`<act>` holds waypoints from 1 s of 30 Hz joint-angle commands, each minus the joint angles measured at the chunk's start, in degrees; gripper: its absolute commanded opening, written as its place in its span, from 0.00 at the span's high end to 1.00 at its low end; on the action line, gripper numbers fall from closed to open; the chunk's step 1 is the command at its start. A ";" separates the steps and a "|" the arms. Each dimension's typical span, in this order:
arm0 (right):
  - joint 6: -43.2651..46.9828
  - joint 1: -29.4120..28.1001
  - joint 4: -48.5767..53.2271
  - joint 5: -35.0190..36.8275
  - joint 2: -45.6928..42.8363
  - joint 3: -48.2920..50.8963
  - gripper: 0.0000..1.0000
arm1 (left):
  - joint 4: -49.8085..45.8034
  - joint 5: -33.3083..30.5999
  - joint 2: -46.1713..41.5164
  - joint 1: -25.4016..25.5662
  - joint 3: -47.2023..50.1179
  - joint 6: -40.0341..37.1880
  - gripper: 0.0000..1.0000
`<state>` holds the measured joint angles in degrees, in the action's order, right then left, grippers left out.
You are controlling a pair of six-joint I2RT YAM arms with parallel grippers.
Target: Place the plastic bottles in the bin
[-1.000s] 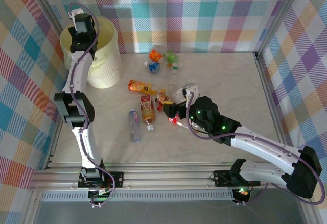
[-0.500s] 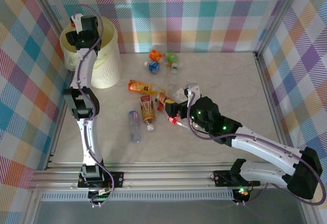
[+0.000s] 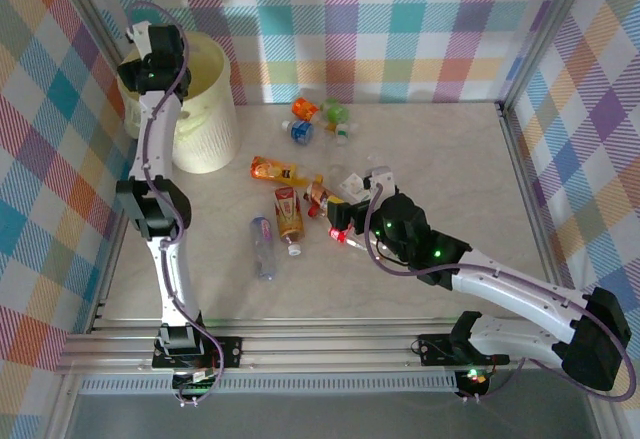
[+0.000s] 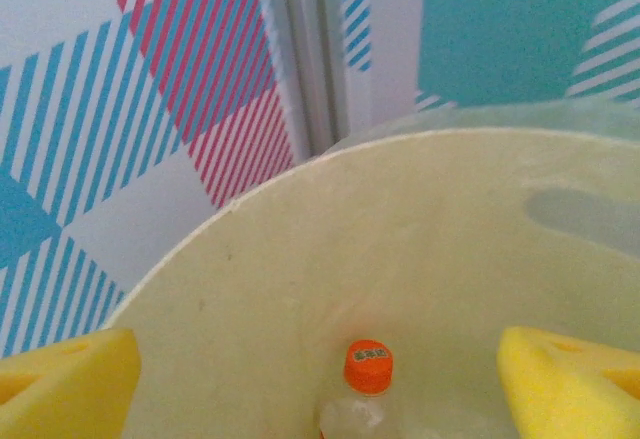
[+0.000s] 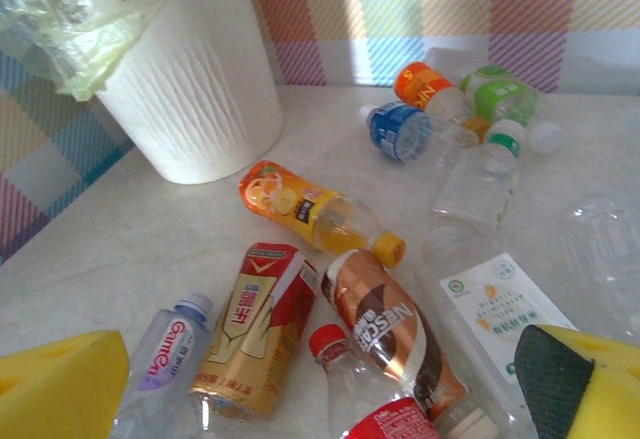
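The left arm (image 3: 165,269) rises from its base at the near edge and stretches far forward along the left side, with the elbow about halfway. At the far end the wrist is bent, and the left gripper (image 3: 150,64) points mostly forward, tilted slightly downward. In the left wrist view its two yellow fingers (image 4: 62,384) stand wide apart at the lower corners, with nothing gripped between them. The right arm (image 3: 520,294) is raised above the table and reaches leftward toward the middle. The right gripper (image 3: 342,221) is held well above the table, its fingers also spread wide and holding nothing.
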<state>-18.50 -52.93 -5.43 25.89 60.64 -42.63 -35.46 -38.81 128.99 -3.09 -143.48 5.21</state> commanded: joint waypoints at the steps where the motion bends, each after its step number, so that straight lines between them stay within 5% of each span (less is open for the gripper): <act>1: -1.91 0.20 -1.77 4.21 -1.36 0.85 0.00 | -2.94 8.22 -6.24 -1.04 -1.80 3.17 0.07; 7: -2.96 0.19 -2.07 4.92 -1.85 2.08 0.00 | -5.49 18.84 -12.91 0.16 1.36 6.04 0.04; 17: -3.60 0.28 -5.13 5.02 -0.37 3.33 0.00 | 5.88 29.55 -34.06 3.64 28.82 13.94 0.00; 30: -5.73 0.62 -5.92 4.29 5.09 1.34 0.00 | 8.21 39.17 -57.70 14.55 59.37 20.43 0.00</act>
<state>-22.76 -52.82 -9.43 29.80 64.84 -39.70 -27.81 -2.37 74.41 9.61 -88.36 23.14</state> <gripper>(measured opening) 0.997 0.998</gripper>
